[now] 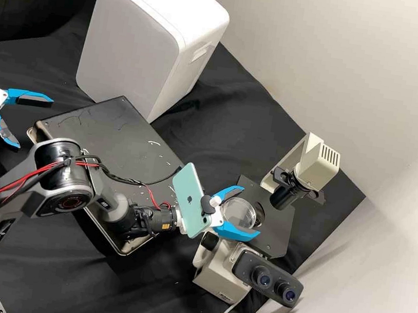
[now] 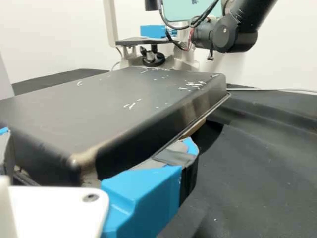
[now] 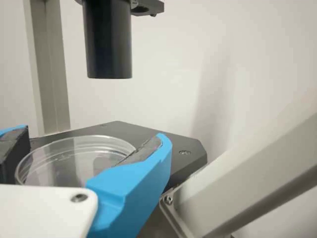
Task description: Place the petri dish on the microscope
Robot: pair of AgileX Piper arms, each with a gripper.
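Blue fingers (image 3: 133,183) of the right gripper (image 1: 248,211) are clamped on the petri dish (image 1: 240,212), which is just over the black stage (image 1: 282,229) of the microscope (image 1: 219,267), under its dark tube (image 1: 282,197). The left gripper (image 1: 33,122) hangs with jaws apart beside the dark tray (image 1: 119,133). If the release comes while the dish is tilted, it may slide off the stage

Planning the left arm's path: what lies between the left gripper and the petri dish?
In the high view, the inverted black tray and the right arm's wrist lie between left gripper and petri dish.
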